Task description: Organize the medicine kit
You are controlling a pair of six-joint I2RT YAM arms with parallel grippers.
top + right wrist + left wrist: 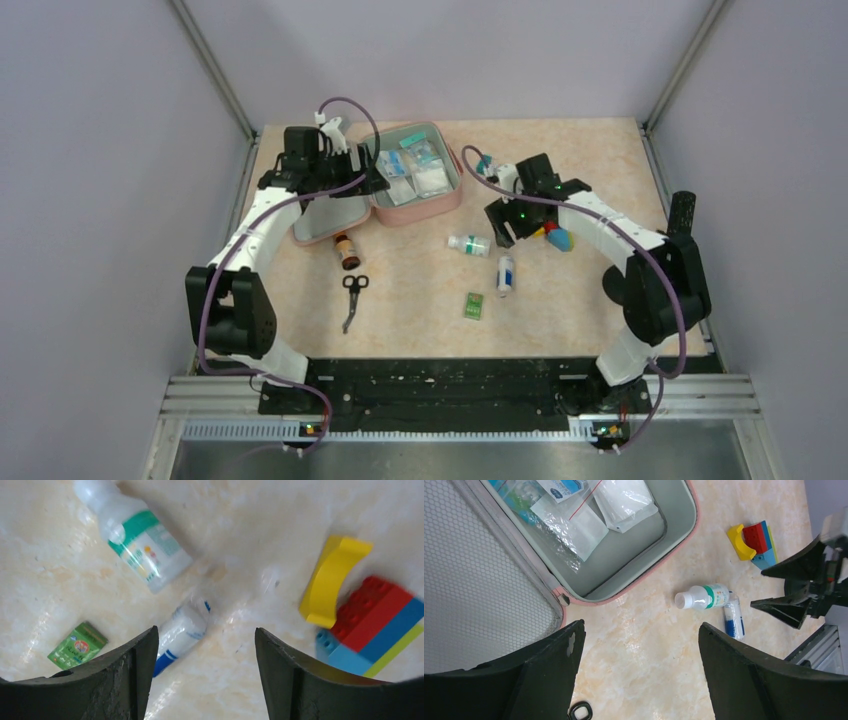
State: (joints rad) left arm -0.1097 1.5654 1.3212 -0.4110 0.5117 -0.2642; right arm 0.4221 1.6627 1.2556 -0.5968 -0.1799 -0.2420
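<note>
Kit (425,214) lies open at back centre of the bench, tray part-filled with clear packets, mesh lid folded out to its left. Left fingers (524,680) are apart and empty, hanging over the kit's near corner: lid to one side, tray just ahead. Right fingers (310,680) are also apart with nothing between them, low over the loose items. Tube (180,632) sits at the inner edge of one finger, off-centre in the gap. Bottle (137,547) lies just beyond, sachet (77,645) outside that finger, blocks (370,630) outside the other. The step looks like a pick of the tube. Shift sideways until it sits mid-gap, turn the wrist to close across its width, and drop straight down so the bottle isn't nudged. Leave the blocks. The kit is near these fingers, to their left and toward the back, so the carry is short.
</note>
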